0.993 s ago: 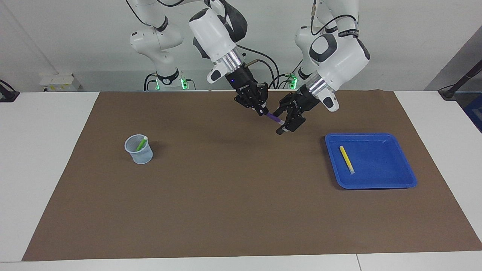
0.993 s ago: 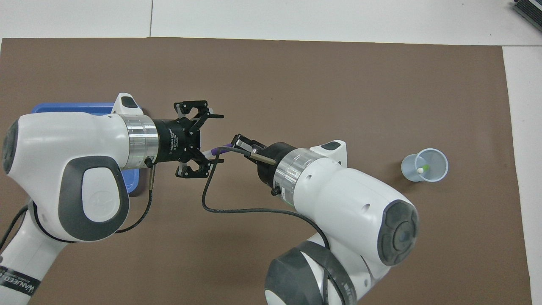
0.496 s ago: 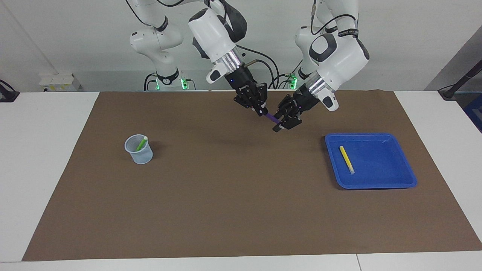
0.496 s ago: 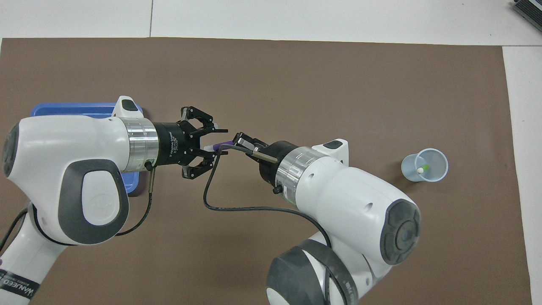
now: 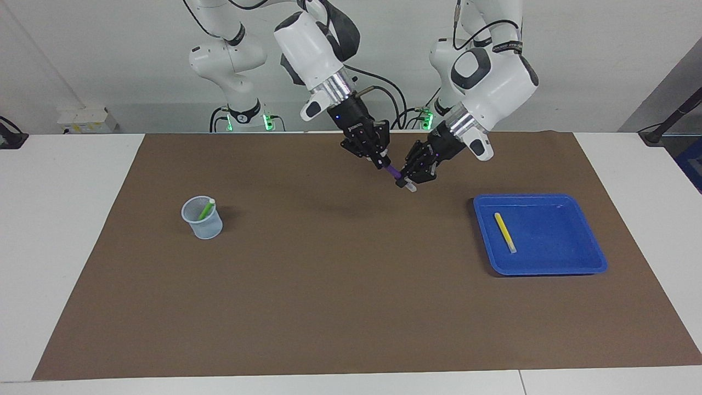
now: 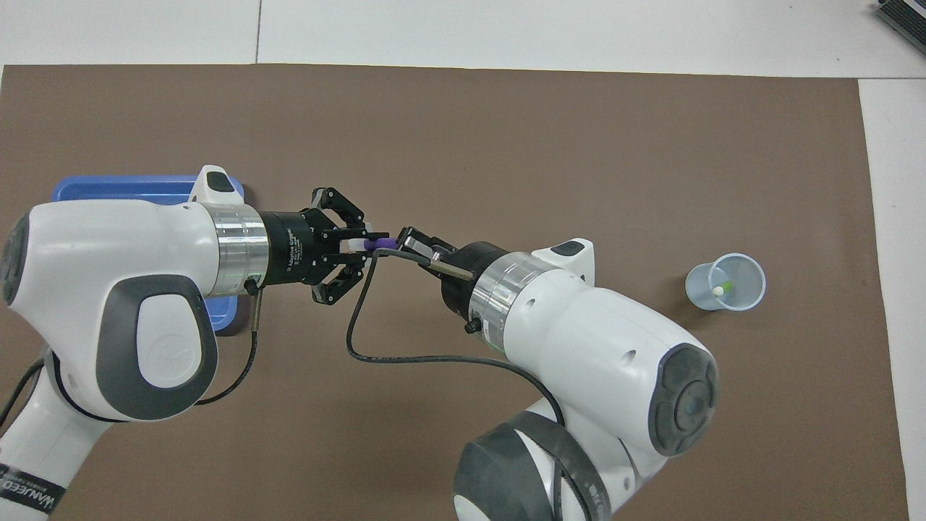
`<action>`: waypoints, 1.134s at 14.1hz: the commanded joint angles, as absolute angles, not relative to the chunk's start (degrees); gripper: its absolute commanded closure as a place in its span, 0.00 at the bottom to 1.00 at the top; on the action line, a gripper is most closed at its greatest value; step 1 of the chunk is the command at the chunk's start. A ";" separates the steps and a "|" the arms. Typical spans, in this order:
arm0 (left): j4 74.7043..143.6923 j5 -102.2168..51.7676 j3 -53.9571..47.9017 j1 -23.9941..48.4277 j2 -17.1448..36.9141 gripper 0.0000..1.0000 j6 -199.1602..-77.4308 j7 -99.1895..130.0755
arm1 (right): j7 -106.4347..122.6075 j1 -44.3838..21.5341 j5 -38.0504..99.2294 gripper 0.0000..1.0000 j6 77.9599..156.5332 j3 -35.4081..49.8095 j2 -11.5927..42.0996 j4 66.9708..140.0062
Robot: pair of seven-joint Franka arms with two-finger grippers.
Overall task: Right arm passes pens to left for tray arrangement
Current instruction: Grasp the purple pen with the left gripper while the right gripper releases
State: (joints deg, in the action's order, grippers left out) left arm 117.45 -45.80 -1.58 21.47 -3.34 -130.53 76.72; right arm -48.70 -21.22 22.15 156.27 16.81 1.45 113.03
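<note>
Mid-air handover at upper centre: the right gripper (image 5: 382, 159) and left gripper (image 5: 408, 180) both have fingers closed on the purple pen (image 5: 394, 171), which could drop to the table (image 5: 329, 285) if released before the left grip is firm.

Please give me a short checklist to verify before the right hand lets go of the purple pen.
1. Right hand grips the purple pen: ok.
2. Left hand is shut on the pen's pale end: ok.
3. Pen is held in the air over the mat: ok.
4. Tray has free space beside the yellow pen: ok.
5. Green pen waits in the cup: ok.
6. Firmness of the left grip: cannot tell.
</note>
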 commanded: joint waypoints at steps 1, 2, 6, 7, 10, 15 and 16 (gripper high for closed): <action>118.65 -45.88 -0.97 21.36 -5.71 1.00 -127.19 74.89 | -47.99 -20.92 23.73 1.00 156.36 17.14 0.53 114.61; 118.39 -45.88 -0.88 21.18 -5.71 1.00 -126.48 74.19 | -48.16 -20.92 23.73 1.00 156.27 17.14 0.53 114.44; 118.30 -45.79 -0.70 20.74 -6.15 1.00 -124.28 69.71 | -48.60 -20.74 24.69 0.76 154.17 17.14 0.88 113.29; 118.30 -45.70 -0.62 20.66 -6.24 1.00 -124.02 68.91 | -48.60 -20.74 25.74 0.48 154.07 17.14 0.88 113.12; 118.30 -45.62 -0.62 20.65 -6.50 1.00 -123.58 67.42 | -48.25 -20.31 26.02 0.00 153.55 17.05 0.70 112.94; 117.86 -42.98 -0.53 18.99 -6.59 1.00 -120.77 62.87 | -42.48 -16.45 25.58 0.00 139.26 16.61 -0.09 109.17; 117.69 -41.24 -0.53 18.29 -6.59 1.00 -119.02 60.23 | -38.19 -14.78 25.32 0.00 134.78 16.44 -0.87 109.07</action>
State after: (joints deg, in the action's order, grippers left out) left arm 117.30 -43.29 -0.47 19.91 -5.32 -122.34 64.14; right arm -44.77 -17.94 24.44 141.61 16.42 0.72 109.75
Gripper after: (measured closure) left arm 0.811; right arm 0.000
